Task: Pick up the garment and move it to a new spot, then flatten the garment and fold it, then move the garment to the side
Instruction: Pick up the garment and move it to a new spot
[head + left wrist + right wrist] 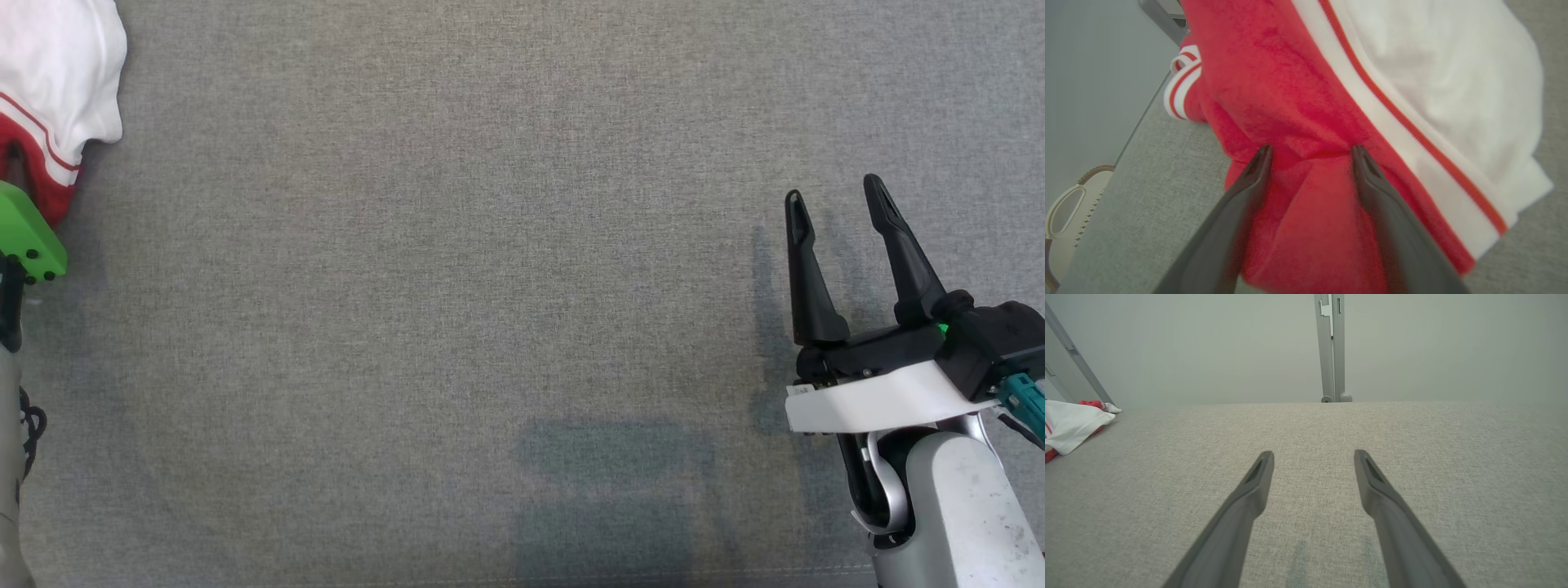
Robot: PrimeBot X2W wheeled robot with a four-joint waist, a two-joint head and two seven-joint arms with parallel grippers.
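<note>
The garment (57,73) is a bunched white and red piece with striped trim, lying at the far left of the grey cloth-covered table (490,286). In the left wrist view my left gripper (1311,149) is open, both fingertips pressed into a red fold of the garment (1298,94), one on each side of a raised crease. The green mount of my left arm (28,237) sits just below the garment in the head view. My right gripper (834,192) hovers open and empty at the right side of the table, and the garment (1069,424) lies far to its left.
The table's left edge (1139,122) runs close beside the garment, with a beige sawtoothed handle-like object (1069,208) below it. A grey upright post (1331,347) stands behind the far edge. Bare grey cloth spans the middle (1306,424).
</note>
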